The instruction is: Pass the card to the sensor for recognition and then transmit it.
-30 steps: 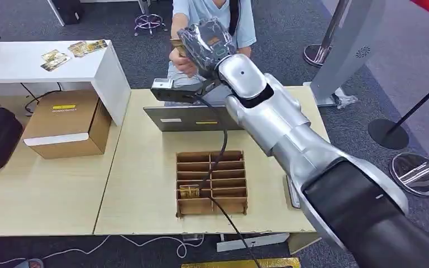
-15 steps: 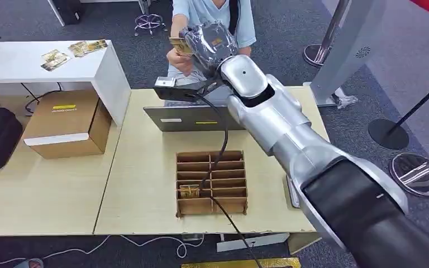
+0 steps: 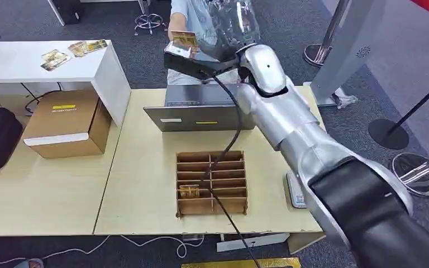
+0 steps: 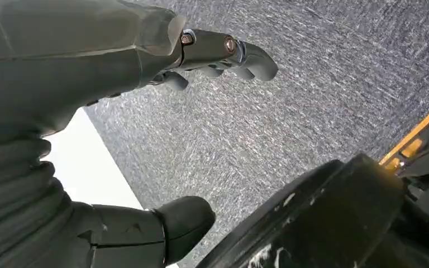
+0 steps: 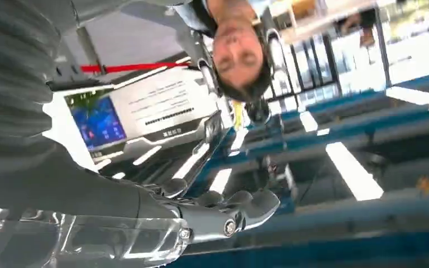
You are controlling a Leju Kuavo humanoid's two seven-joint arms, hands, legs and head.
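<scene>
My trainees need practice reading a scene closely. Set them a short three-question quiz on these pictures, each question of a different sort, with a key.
1. True or false: a card sits in one compartment of the cardboard divider tray.
2. Which arm reaches over the table? A) left B) right
3. Fill in: loose cards lie on the ___ side table.
Key: 1 true; 2 B, the right arm; 3 white.
</scene>
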